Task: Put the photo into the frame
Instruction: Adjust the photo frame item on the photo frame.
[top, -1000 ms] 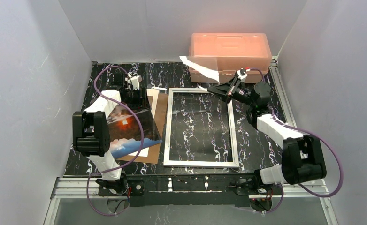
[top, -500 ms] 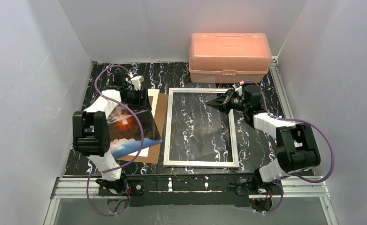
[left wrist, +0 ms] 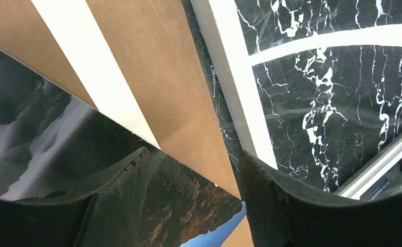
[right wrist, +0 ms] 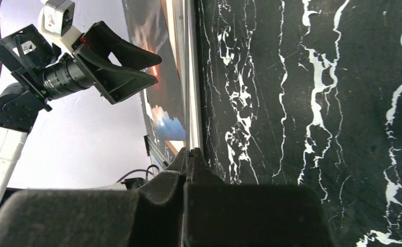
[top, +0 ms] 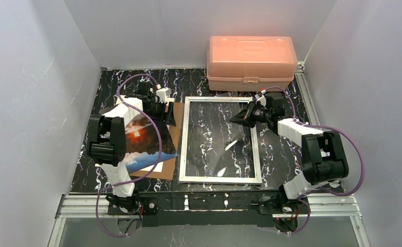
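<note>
Photo (top: 143, 141) lies flat at left of the table (top: 272, 159), skewed, on top of a brown backing board (top: 173, 128). It's beside the frame (top: 183, 144), not in it. Left fingers (left wrist: 286, 206) stand wide apart w/ nothing between them, hovering over the photo's right edge and the board edge. Frame lies flat mid-table, back off, marble showing thru it (glints are from the clear pane in the right fingers, not yet in). Right fingers (right wrist: 158, 206) are pinched together, holding the clear pane, tips low over the frame's far right part.

Progress: early, I'd say. Frame looks open and ready; photo's not gripped. Left to do, prob.: lay pane in, grip photo, lay it in frame, board on top.

Surface: black marble w/ white veins. Plain pale walls (top: 34, 77) on three sides; pink box (top: 251, 56) at back right, behind frame.
</note>
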Robot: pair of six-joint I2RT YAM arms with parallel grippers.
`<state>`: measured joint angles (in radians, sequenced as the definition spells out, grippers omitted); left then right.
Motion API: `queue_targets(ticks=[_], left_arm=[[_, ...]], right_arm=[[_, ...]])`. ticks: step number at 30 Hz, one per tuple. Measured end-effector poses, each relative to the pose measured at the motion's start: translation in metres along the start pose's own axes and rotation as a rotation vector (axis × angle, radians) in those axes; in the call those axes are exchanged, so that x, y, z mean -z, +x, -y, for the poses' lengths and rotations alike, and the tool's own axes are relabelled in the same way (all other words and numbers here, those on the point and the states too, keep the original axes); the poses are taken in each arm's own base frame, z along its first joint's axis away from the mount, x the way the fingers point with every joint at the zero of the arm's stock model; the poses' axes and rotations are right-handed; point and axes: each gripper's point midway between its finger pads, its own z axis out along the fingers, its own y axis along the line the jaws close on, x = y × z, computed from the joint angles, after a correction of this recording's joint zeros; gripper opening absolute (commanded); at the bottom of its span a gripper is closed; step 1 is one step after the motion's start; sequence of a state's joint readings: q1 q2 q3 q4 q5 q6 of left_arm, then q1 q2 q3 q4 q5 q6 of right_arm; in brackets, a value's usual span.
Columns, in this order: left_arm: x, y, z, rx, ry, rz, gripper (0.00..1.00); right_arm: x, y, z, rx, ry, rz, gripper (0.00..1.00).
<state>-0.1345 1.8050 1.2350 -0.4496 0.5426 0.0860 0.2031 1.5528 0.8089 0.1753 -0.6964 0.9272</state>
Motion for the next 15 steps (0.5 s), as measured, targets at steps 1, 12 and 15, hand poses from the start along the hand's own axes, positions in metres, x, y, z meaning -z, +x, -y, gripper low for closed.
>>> queue_targets(ticks=[1, 12, 15], left_arm=[[-0.003, 0.001, 0.000, 0.000, 0.003, -0.008, 0.61], [-0.010, -0.005, 0.012, -0.032, 0.023, -0.010, 0.56], [-0.012, -0.005, 0.013, -0.034, 0.028, -0.012, 0.55]], right_arm=[[0.000, 0.000, 0.002, 0.004, 0.005, 0.004, 0.01], [0.014, -0.004, 0.023, 0.027, 0.048, 0.088, 0.01], [0.020, -0.006, 0.019, 0.053, 0.040, 0.120, 0.01]])
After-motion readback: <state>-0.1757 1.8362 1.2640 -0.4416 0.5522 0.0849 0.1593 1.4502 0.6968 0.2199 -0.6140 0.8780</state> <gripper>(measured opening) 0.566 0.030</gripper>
